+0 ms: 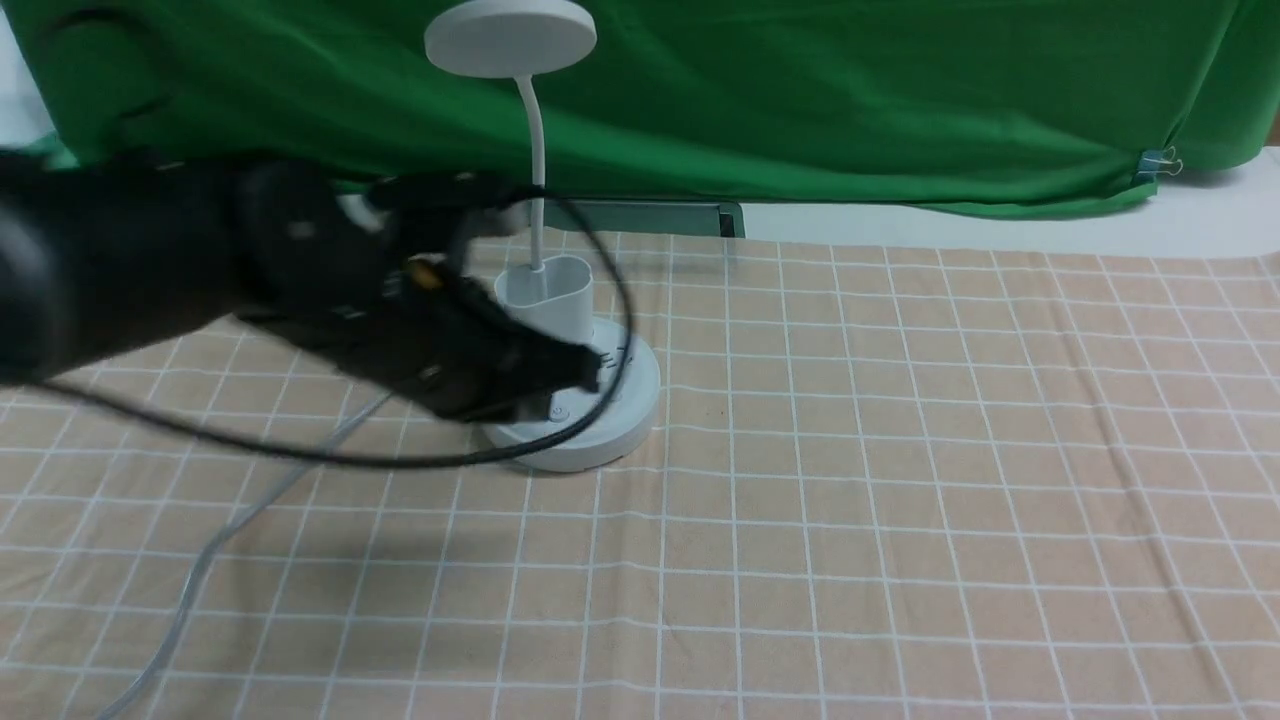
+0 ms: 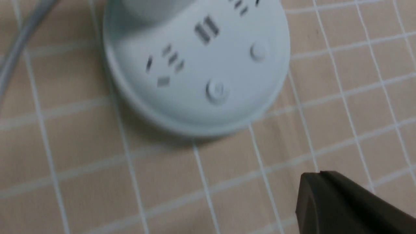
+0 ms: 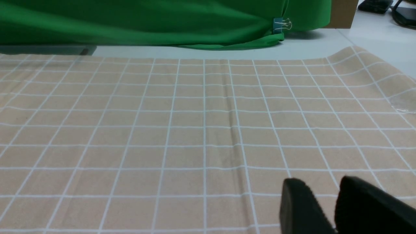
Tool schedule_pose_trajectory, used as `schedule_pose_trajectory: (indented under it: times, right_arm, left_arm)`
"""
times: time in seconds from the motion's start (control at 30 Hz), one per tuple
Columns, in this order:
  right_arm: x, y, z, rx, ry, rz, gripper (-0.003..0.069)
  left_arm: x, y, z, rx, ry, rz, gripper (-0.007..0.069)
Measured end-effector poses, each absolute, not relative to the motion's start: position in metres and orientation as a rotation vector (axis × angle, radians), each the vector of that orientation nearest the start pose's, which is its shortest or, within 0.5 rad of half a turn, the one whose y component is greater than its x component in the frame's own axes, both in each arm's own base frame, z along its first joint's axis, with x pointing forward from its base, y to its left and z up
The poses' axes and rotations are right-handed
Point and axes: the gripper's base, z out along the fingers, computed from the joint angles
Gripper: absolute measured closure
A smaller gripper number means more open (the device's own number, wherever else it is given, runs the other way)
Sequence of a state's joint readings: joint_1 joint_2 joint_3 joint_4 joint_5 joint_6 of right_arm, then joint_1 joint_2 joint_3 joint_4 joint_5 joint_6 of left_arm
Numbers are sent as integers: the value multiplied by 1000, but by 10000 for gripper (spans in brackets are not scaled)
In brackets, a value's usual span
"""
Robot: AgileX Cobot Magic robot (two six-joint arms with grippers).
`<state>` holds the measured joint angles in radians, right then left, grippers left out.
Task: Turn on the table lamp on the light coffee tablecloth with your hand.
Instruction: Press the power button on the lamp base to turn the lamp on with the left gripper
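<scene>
The white table lamp stands on the light coffee tablecloth, with its disc head high up, an oval cup and a round base. My left gripper, blurred, is low over the base's front-left part. In the left wrist view the base shows sockets and two round buttons. The left gripper's tip shows as one dark mass with no gap, apart from the base. My right gripper is empty over bare cloth, its fingers a little apart.
The lamp's grey cord runs from the base to the front left and shows in the left wrist view. My arm's black cable loops before the base. A green backdrop hangs behind, held by a clip.
</scene>
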<state>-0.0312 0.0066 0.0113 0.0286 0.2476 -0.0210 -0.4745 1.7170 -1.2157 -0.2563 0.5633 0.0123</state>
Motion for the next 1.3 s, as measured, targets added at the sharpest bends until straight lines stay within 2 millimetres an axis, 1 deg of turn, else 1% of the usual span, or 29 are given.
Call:
schedule_pose_trajectory:
  times: [0.03, 0.07, 0.17, 0.3, 0.4, 0.67, 0.9, 1.0, 1.1, 1.3]
  right_arm:
    - [56, -1, 187, 28, 1749, -12, 421]
    - [56, -1, 187, 28, 1749, -12, 421]
    - [56, -1, 187, 28, 1749, -12, 421]
    - [56, -1, 187, 28, 1749, -12, 421]
    - [56, -1, 187, 28, 1749, -12, 421]
    - [56, -1, 187, 28, 1749, -12, 421]
    - [56, -1, 187, 28, 1749, -12, 421]
    - [56, -1, 187, 28, 1749, -12, 421]
    - [56, -1, 187, 28, 1749, -12, 421]
    - [56, -1, 187, 28, 1749, -12, 421]
  left_arm:
    - [323, -180, 239, 403, 2555, -428, 630]
    - [335, -189, 234, 426, 2566, -397, 630]
    - [353, -200, 226, 432, 2582, -378, 630]
    - [368, -207, 211, 440, 2603, -358, 630]
    - [373, -210, 204, 441, 2605, -354, 630]
    - [379, -212, 197, 424, 2571, -358, 630]
    - [382, -215, 199, 387, 2541, -375, 630]
    - [380, -220, 197, 396, 2541, -377, 630]
    - [378, -226, 191, 448, 2540, -346, 630]
    - [378, -227, 191, 477, 2531, -319, 630]
